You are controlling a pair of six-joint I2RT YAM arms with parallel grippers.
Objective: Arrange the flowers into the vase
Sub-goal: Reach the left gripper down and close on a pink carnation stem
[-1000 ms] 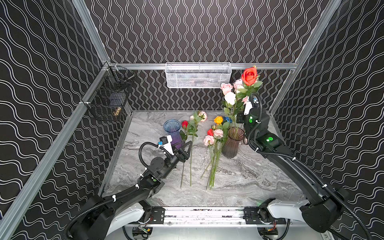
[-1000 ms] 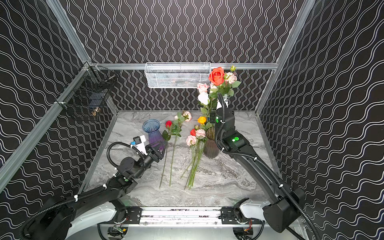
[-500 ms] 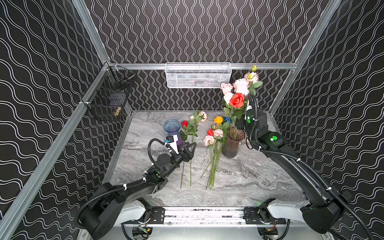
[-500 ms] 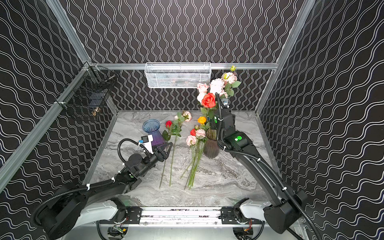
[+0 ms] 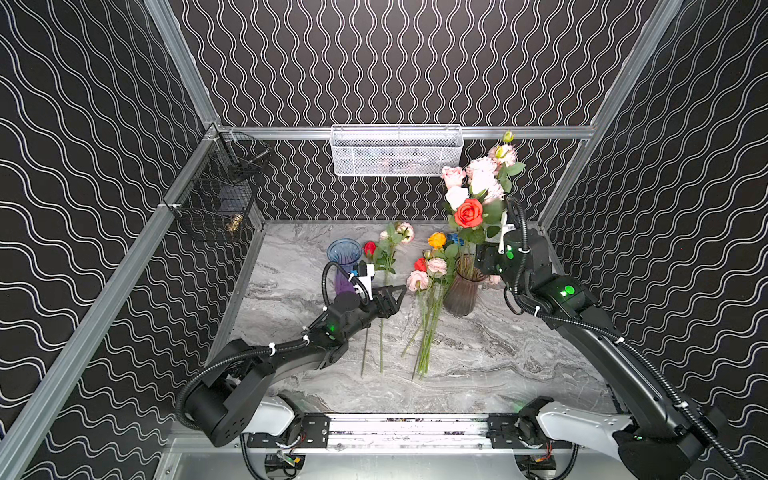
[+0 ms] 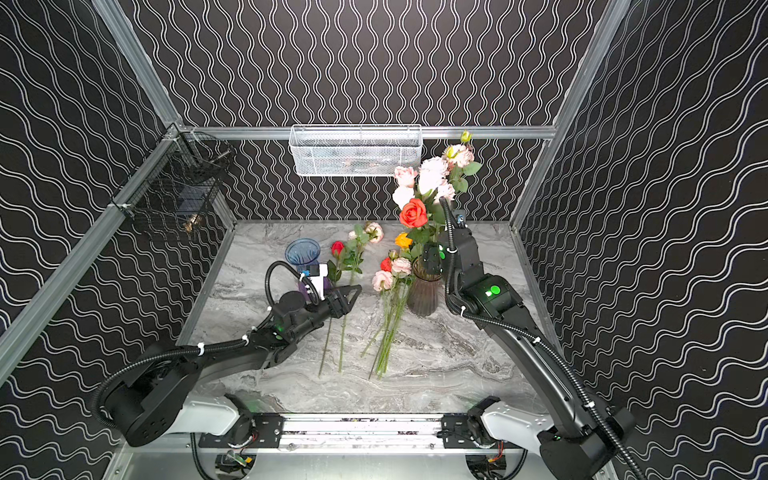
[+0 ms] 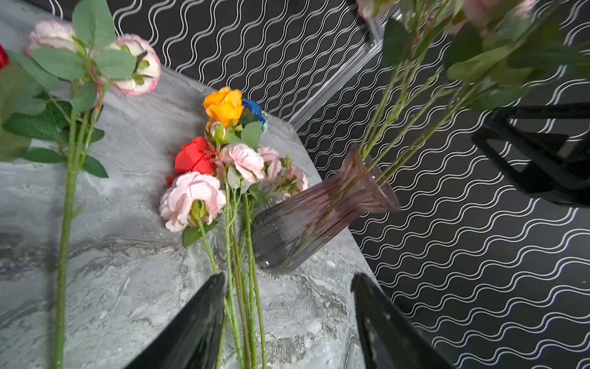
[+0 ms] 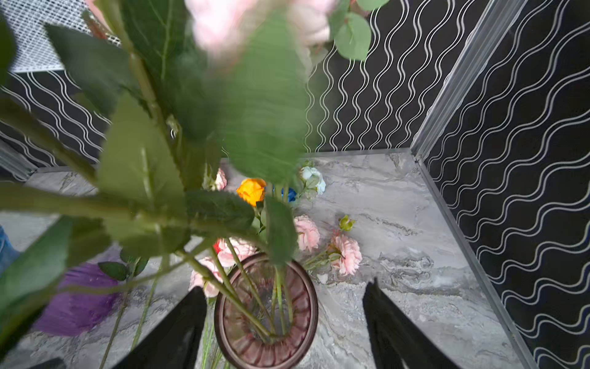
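Flowers [image 5: 417, 280] beside part-filled mauve vase [image 5: 460, 294]

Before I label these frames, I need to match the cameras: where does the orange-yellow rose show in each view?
In a top view: the orange-yellow rose lies on the table, just left of and behind the ribbed glass vase.
In a top view: same spot, left of that vase.
Left wrist: next to the blue flower, beyond the red bloom.
Right wrist: beside the blue flower, past the vase's rim.
Shared landmark: the ribbed glass vase.
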